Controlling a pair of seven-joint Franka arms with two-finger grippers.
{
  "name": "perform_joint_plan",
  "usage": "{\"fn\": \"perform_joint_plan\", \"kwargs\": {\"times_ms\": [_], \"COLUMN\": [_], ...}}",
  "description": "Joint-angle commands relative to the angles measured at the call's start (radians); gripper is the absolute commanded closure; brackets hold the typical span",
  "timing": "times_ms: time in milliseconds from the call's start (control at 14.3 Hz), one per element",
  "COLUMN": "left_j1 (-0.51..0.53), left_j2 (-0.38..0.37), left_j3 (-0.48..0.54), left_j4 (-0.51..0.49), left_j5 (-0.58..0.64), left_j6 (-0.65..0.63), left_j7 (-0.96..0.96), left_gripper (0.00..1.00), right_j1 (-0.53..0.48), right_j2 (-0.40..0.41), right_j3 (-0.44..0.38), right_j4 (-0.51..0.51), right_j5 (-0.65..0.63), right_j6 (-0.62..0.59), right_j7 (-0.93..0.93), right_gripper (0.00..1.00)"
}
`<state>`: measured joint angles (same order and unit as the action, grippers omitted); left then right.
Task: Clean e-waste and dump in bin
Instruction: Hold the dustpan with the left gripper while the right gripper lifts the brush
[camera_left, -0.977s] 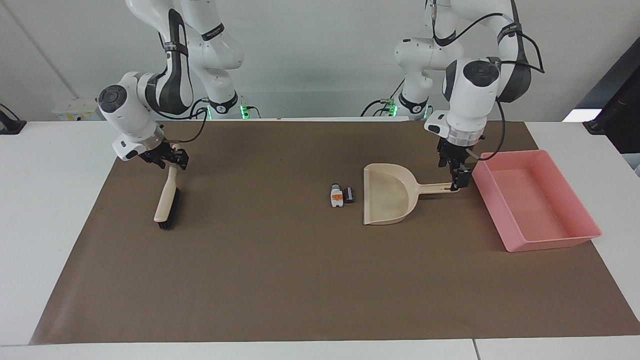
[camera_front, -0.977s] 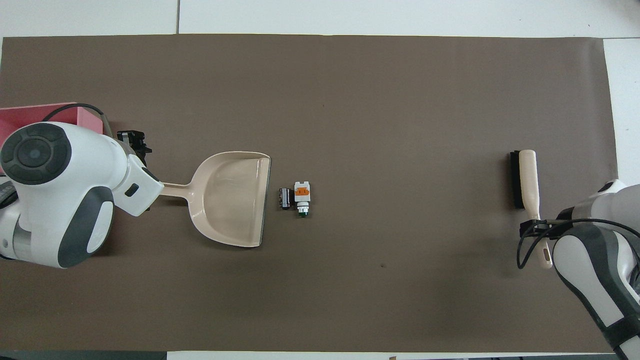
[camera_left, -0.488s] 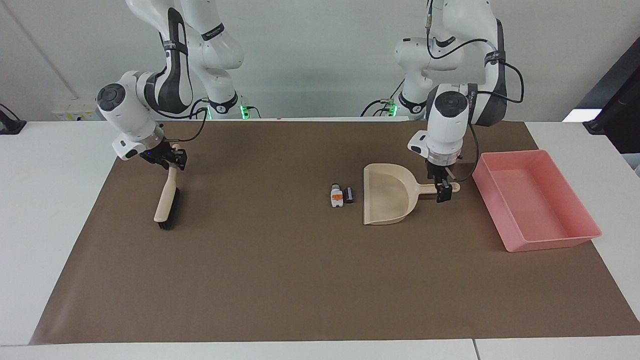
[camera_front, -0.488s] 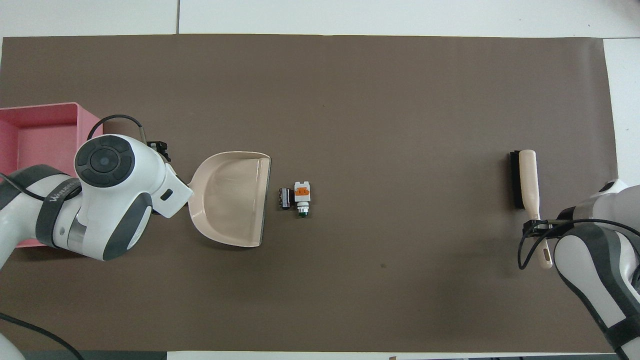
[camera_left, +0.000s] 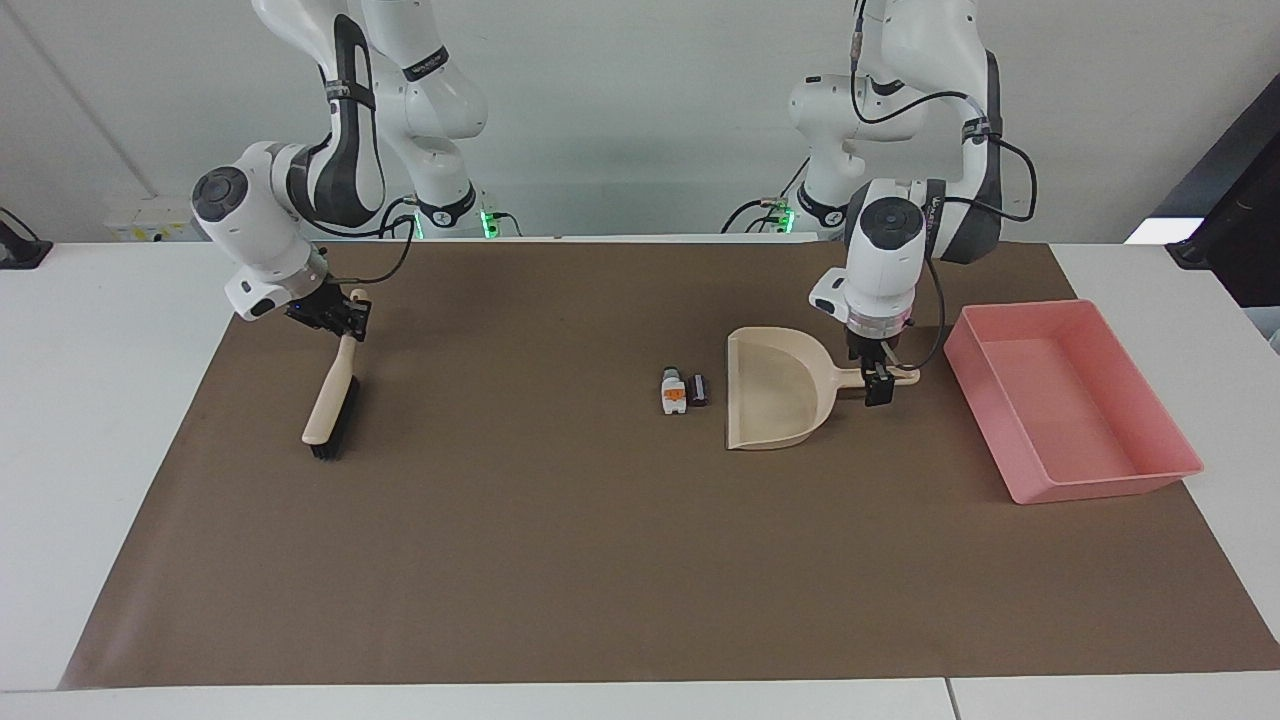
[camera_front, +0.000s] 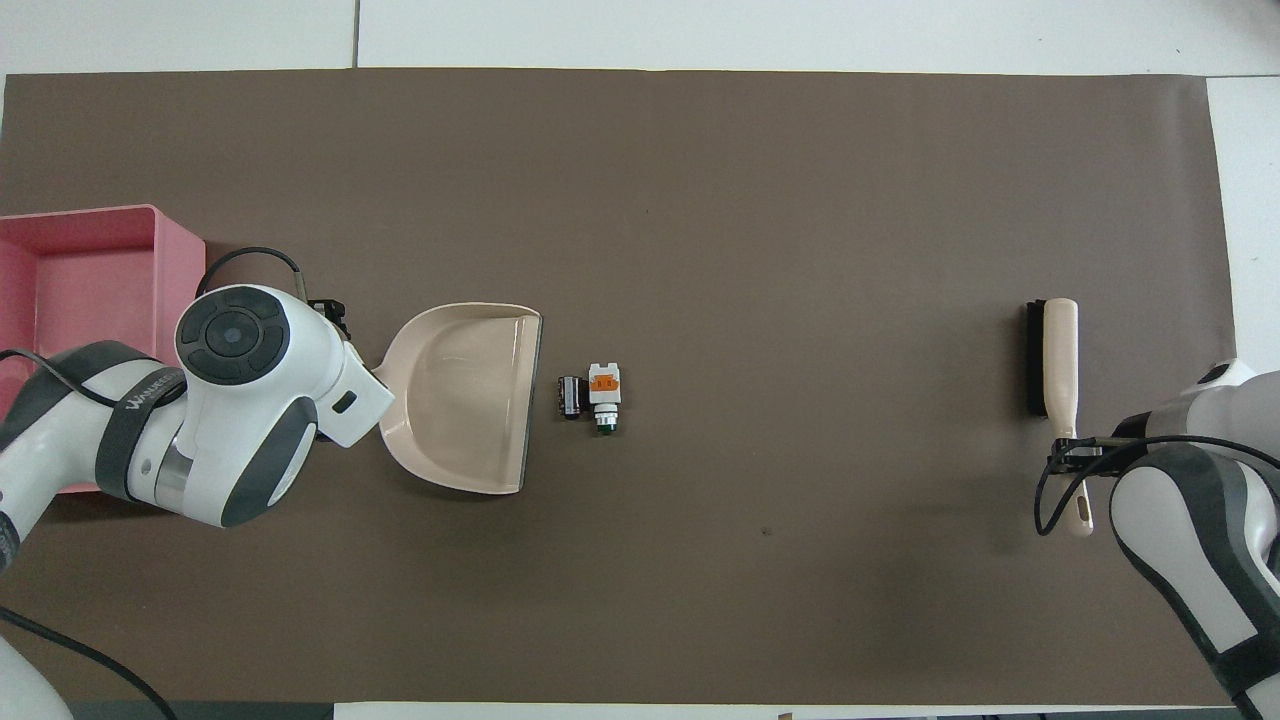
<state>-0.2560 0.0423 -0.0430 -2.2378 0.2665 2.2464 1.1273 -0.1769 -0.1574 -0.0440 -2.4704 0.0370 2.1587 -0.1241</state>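
The e-waste lies mid-mat: a white bit with an orange patch (camera_left: 674, 391) (camera_front: 605, 388) and a dark stubby cylinder (camera_left: 699, 389) (camera_front: 571, 397) beside it. The cylinder lies just off the open mouth of the beige dustpan (camera_left: 775, 392) (camera_front: 465, 395). My left gripper (camera_left: 878, 381) is down at the dustpan's handle, which lies flat on the mat. The pink bin (camera_left: 1070, 400) (camera_front: 80, 270) stands at the left arm's end of the table. My right gripper (camera_left: 341, 314) (camera_front: 1075, 455) is shut on the handle of a beige brush (camera_left: 330, 400) (camera_front: 1058, 355), whose bristle end rests on the mat.
A brown mat (camera_left: 560, 560) covers most of the white table. The left arm's wrist hides the dustpan handle in the overhead view.
My left gripper has moved along the dustpan handle toward the pan and lowered onto it; the dustpan has not moved. My right gripper has shifted the brush slightly. The e-waste is unmoved.
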Motion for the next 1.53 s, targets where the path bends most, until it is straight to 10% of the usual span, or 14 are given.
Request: {"fn": "perform_joint_plan", "kwargs": {"times_ms": [0,140,349,628,1465], "left_j1": [-0.014,-0.014,-0.015,-0.015,-0.069], "left_j2": [-0.010,-0.010,-0.009,-0.010,-0.004], "left_j3": [0.012,0.012,0.012,0.012,0.011], "left_j4": [-0.031,-0.029,-0.025,-0.022,0.046], "left_j5": [0.020,0.020,0.020,0.020,0.152], "left_j6": [0.030,0.030,0.028,0.016,-0.116], "left_j7": [-0.023,-0.023,-0.015,-0.014,0.069], "left_gripper": [0.05,0.18,0.71,0.96,1.00], "right_j1": [-0.007,0.016,0.121,0.292,0.763], "right_j2": [-0.007,-0.001,-0.001,-0.001,0.143], "right_j3": [0.009,0.021,0.021,0.023,0.027], "right_j4": [0.062,0.137,0.226,0.301,0.367], "right_j5": [0.032,0.032,-0.006,-0.069,0.019], "right_j6": [-0.080,-0.161,-0.287,-0.404,-0.364], "right_j7": [-0.031,-0.013,0.081,0.181,0.603], "right_gripper": [1.00,1.00,1.00,1.00,1.00]}}
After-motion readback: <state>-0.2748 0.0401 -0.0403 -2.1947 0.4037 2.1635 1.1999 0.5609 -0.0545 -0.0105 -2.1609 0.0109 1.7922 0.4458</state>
